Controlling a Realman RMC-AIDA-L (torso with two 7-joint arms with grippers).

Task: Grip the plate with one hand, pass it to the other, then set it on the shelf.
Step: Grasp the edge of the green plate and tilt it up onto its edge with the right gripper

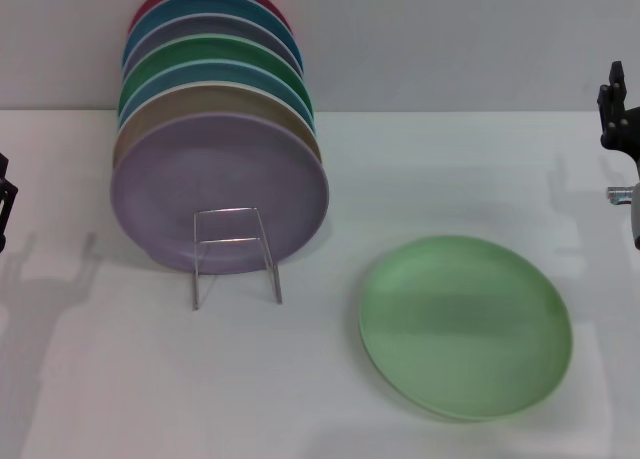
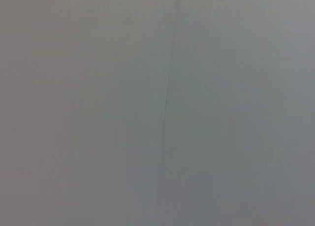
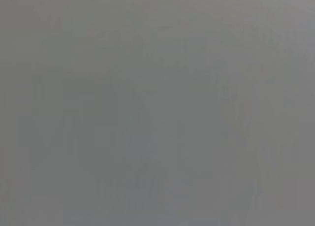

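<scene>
The round, shallow, matte pastel-green plate (image 1: 465, 325) lies flat on the white table (image 1: 300, 399) at about 4 o'clock from the thin silver wire rack (image 1: 235, 255), well apart from it. A row of upright coloured plates (image 1: 215, 139) already fills the rack. The right gripper (image 1: 620, 119) is parked at 3 o'clock, the left gripper (image 1: 5, 204) at 9 o'clock; the left is open, the right partly open. The plate's near rim is best approached low by the right gripper.
</scene>
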